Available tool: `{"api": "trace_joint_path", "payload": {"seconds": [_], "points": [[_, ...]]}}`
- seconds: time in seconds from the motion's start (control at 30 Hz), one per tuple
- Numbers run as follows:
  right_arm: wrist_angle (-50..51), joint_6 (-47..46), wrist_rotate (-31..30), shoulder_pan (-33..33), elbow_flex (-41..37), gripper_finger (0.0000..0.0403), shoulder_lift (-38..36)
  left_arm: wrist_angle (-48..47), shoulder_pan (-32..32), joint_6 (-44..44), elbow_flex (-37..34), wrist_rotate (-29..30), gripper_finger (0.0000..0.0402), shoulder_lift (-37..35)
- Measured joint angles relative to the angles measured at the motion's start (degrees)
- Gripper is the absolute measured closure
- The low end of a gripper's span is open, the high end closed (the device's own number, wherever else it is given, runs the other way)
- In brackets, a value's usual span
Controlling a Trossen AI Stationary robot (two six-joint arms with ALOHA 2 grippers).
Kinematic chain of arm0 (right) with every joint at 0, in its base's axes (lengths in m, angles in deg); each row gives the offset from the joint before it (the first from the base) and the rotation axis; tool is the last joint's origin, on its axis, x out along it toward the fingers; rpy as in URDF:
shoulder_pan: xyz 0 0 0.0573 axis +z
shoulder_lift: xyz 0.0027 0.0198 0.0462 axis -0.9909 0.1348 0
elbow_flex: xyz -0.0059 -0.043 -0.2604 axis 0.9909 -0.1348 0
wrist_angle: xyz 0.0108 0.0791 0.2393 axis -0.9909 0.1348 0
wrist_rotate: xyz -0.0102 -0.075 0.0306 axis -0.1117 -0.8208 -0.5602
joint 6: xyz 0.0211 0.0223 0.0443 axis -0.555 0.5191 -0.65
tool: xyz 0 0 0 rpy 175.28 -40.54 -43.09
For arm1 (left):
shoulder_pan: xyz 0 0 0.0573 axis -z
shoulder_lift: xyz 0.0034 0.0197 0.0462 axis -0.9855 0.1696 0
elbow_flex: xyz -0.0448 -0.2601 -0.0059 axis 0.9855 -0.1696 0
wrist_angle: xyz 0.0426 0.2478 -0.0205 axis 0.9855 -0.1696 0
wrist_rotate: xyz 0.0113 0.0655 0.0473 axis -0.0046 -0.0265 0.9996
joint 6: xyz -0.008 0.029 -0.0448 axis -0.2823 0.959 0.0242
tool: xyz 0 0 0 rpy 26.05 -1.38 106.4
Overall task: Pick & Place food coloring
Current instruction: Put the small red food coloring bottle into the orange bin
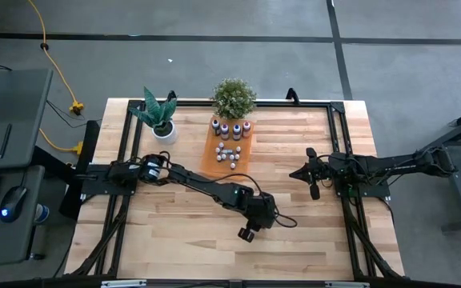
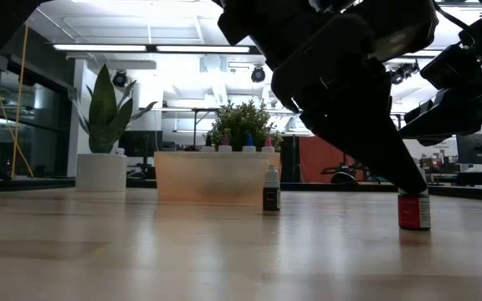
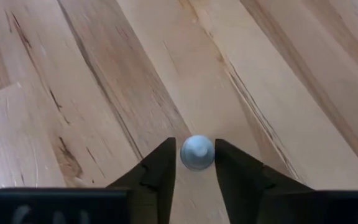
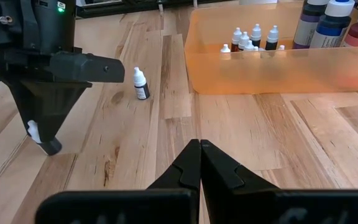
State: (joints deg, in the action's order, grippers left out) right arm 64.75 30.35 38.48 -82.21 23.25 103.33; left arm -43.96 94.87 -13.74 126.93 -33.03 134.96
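Two bottles stand on bare wood outside the orange tray (image 1: 214,156): a dark-bodied one (image 4: 141,84) near the tray, and a red-bodied bottle (image 2: 413,209) set upright on the table (image 1: 182,240) between the fingers of the left gripper (image 1: 247,234), which bracket its white cap closely; whether they clamp it yet cannot be told. To grasp well, the fingers should close evenly, then the arm should lift straight up. Open tabletop surrounds the bottle, well clear of every edge. The right gripper (image 4: 199,163), fingers pressed together, waits at the right side.
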Motion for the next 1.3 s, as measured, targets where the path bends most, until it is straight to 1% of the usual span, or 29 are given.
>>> {"api": "trace_joint_path", "payload": {"seconds": [0.3, 0.47, 0.6, 0.67, 0.8, 0.9, 1.0, 1.07, 1.2, 1.3], "points": [[0.0, 0.0, 0.0, 0.0, 0.0, 0.0402, 0.01, 0.17, 0.0, -2.9, 0.0, -0.33, 0.0343, 0.0], [0.0, 0.0, 0.0, 0.01, 0.0, 0.0402, 0.01, -1.27, 0.0, -5.74, 0.88, -1.63, 0.0353, 0.0], [0.0, 0.0, 0.0, 0.0, 0.0, 0.0402, -0.01, -7.21, -0.29, -7.61, 6.49, -1.17, 0.0355, -0.01], [0.0, 0.0, 0.02, 0.01, 0.0, 0.0402, 0.01, -12.38, -0.4, -10.03, 10.28, 0.91, 0.0355, -0.07], [0.0, 0.01, 0.01, 0.0, 0.0, 0.0402, 0.01, -24.61, -1.49, -18.07, 18.55, 5.37, 0.0356, -0.09], [0.0, 0.0, 0.0, 0.01, 0.0, 0.0402, 0.01, -32.7, -2.49, -22.09, 23.34, 6.46, 0.0356, -0.13], [0.0, 0.0, 0.0, -0.01, 0.0, 0.0402, 0.01, -37.91, -3.52, -22.91, 26.96, 6.15, 0.0356, -0.13], [0.0, 0.0, 0.02, 0.01, 0.0, 0.0402, 0.01, -40.09, -4.0, -22.95, 27.88, 5.9, 0.0356, -0.47], [0.0, 0.0, 0.01, 0.01, 0.0, 0.0402, -0.01, -42.37, -4.61, -23.37, 26.86, 5.7, 0.0357, -2.43], [0.02, 0.0, 0.02, 0.01, 0.0, 0.0402, -0.01, -45.87, -4.84, -23.32, 26.82, 5.75, 0.0357, -3.84]]}}
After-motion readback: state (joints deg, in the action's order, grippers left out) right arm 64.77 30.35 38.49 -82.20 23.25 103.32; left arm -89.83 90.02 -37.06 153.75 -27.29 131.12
